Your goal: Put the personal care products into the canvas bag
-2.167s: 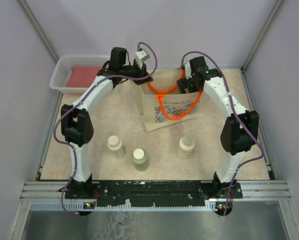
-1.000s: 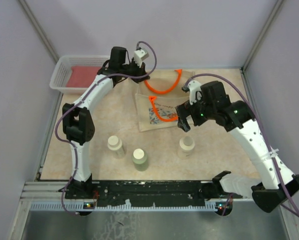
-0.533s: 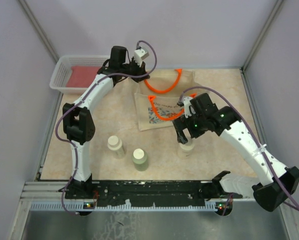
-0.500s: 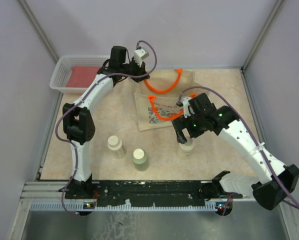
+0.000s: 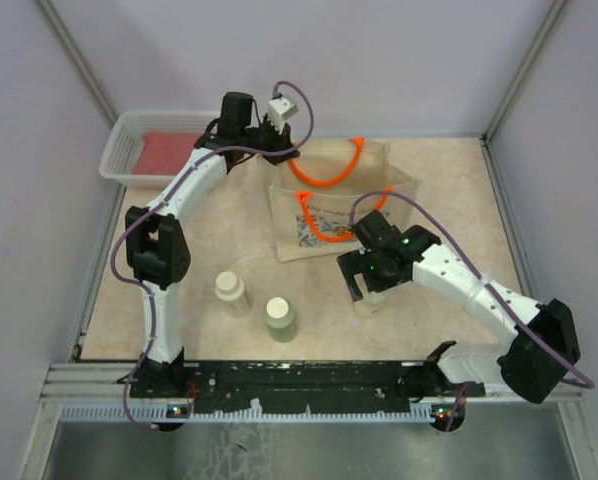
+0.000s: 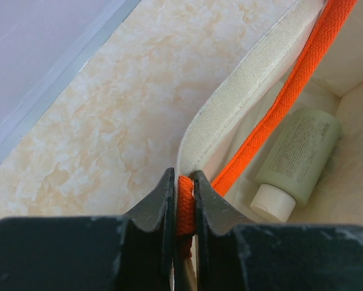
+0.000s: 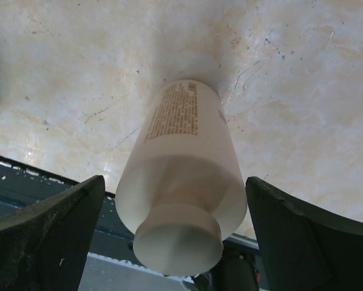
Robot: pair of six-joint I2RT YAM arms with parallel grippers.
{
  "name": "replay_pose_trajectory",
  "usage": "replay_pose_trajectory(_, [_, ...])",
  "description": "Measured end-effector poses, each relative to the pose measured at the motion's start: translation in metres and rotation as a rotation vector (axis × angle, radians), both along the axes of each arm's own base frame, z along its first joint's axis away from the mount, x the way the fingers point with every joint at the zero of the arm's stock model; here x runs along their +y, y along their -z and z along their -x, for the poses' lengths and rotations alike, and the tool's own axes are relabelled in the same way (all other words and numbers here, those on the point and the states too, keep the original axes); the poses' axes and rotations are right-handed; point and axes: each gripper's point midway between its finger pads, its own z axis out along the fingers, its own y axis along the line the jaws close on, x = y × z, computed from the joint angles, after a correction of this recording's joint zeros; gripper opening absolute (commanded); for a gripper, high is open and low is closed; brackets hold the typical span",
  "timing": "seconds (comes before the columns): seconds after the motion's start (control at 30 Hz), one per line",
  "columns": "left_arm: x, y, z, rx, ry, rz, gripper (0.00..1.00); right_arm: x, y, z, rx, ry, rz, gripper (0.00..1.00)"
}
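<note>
the left gripper point(image 6: 183, 182) is clamped on an orange handle point(image 6: 278, 114) at the far-left rim of the canvas bag point(image 5: 397, 203), where one green bottle point(image 6: 298, 159) lies inside, while the right gripper point(image 5: 367, 285), jaws wide, straddles an upright cream bottle point(image 7: 183, 151) just in front of the bag without pinching it.

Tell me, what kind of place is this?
Probably a robot testing booth, not a home. Plain walls box in a small table, the left arm and right arm are bolted to a rail at its edge, and a canvas bag and small bottles sit out like practice props.
</note>
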Motion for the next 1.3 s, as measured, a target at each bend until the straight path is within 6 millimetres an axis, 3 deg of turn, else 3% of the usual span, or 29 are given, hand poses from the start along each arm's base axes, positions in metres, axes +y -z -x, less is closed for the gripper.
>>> replay_pose_trajectory(0.17, [0.0,0.0,0.0,0.0,0.001,0.0,0.0,0.0,0.01,-0.005,-0.009,0.041,0.028,0.96])
replay_pose_trajectory(0.27, [0.0,0.0,0.0,0.0,0.001,0.001,0.0,0.001,0.014,-0.01,-0.019,0.062,0.037,0.83])
replay_pose_trajectory(0.5, [-0.001,0.0,0.001,0.001,0.005,0.002,0.0,0.001,0.018,-0.017,-0.038,0.085,0.049,0.4])
replay_pose_trajectory(0.67, [-0.001,0.0,0.002,0.003,0.011,0.006,0.0,0.0,0.018,-0.016,-0.036,0.082,0.054,0.27])
replay_pose_trajectory(0.73, [-0.001,0.002,0.002,0.005,0.012,0.006,0.0,0.0,0.018,-0.015,-0.032,0.083,0.057,0.28])
replay_pose_trajectory(0.83, [-0.001,0.004,0.002,0.007,0.013,0.007,0.0,-0.004,0.018,-0.01,-0.013,0.082,0.074,0.52])
replay_pose_trajectory(0.87, [-0.002,0.004,0.002,0.006,0.014,0.007,0.0,-0.006,0.018,-0.008,-0.007,0.082,0.079,0.55])
replay_pose_trajectory(1.1, [-0.001,0.005,0.001,0.004,0.013,0.009,0.0,-0.009,0.018,-0.003,0.017,0.079,0.096,0.73])
replay_pose_trajectory(1.3, [-0.001,0.005,0.001,0.003,0.012,0.009,0.0,-0.011,0.019,0.0,0.031,0.085,0.104,0.82])
